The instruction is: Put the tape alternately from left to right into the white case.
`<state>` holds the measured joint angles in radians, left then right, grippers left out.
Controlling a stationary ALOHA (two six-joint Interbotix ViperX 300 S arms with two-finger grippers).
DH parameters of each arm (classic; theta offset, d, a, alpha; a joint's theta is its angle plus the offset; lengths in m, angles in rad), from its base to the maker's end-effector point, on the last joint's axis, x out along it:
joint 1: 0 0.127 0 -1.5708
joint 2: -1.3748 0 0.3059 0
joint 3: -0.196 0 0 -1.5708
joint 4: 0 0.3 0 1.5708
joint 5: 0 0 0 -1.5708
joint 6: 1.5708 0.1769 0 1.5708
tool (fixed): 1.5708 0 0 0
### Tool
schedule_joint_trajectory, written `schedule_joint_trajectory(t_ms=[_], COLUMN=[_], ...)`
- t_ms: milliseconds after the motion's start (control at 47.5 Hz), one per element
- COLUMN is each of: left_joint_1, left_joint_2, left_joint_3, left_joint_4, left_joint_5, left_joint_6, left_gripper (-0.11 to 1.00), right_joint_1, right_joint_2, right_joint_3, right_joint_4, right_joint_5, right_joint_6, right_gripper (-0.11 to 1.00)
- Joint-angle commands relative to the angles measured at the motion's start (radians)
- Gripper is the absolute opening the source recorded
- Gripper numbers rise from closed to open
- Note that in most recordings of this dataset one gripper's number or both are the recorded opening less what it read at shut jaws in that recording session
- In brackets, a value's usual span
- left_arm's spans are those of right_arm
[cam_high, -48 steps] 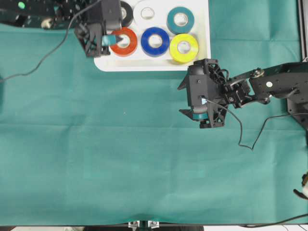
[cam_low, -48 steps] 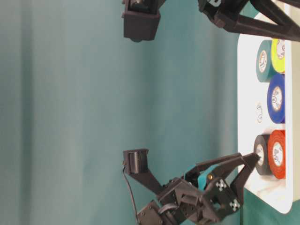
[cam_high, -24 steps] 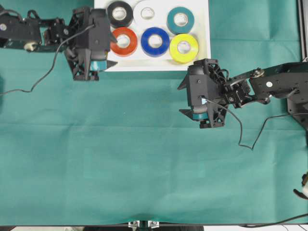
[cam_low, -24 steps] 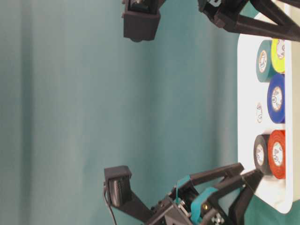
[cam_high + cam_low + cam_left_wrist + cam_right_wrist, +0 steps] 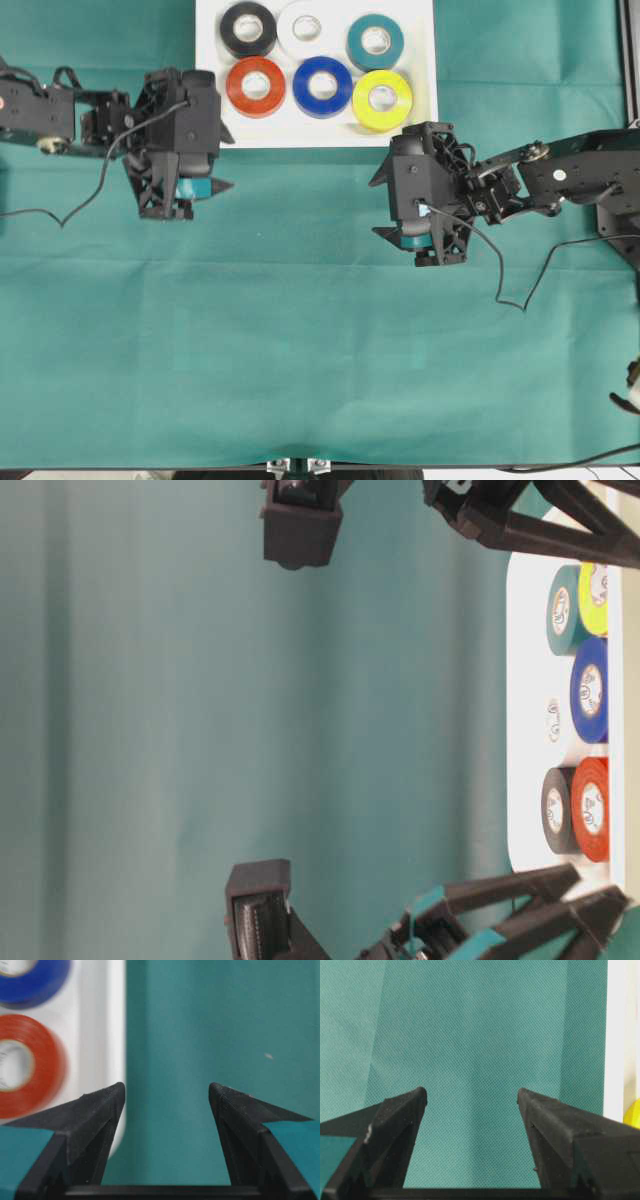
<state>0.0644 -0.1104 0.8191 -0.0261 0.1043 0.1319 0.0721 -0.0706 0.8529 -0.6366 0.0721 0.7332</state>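
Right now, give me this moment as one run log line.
six tape rolls in white case | left tool open, empty, off case | right tool open, empty, over cloth

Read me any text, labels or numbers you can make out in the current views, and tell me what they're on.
No text can be read anywhere.
Printed marks show on the pale cores of the tape rolls in the white case in the table-level view: too small and blurred to read.
Nothing printed on either gripper or the green cloth.

Matt woven green cloth (image 5: 470,1035) (fine weave), glossy white plastic case (image 5: 420,100)
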Motion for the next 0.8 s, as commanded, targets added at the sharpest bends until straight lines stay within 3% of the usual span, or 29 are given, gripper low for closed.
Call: schedule_joint_trajectory(t_ms=[0, 274, 779], left_joint_1=[-0.026, -0.041, -0.041], left_joint_2=[-0.023, -0.023, -0.086], left_joint_3=[0.011, 0.017, 0.048], left_joint_4=[-0.002, -0.002, -0.002], left_joint_5=[-0.005, -0.008, -0.005], left_joint_6=[-0.018, -0.067, -0.067], left_gripper=[0.97, 0.97, 0.97], right_joint_1=[0.002, 0.002, 0.002], right_joint_2=[-0.021, -0.021, -0.087], right_joint_3=[-0.008, -0.008, 0.014], right_joint_4=[0.003, 0.003, 0.003], right_joint_5=[-0.006, -0.006, 0.009], right_joint_6=[0.002, 0.002, 0.002], right_gripper=[0.82, 0.82, 0.82])
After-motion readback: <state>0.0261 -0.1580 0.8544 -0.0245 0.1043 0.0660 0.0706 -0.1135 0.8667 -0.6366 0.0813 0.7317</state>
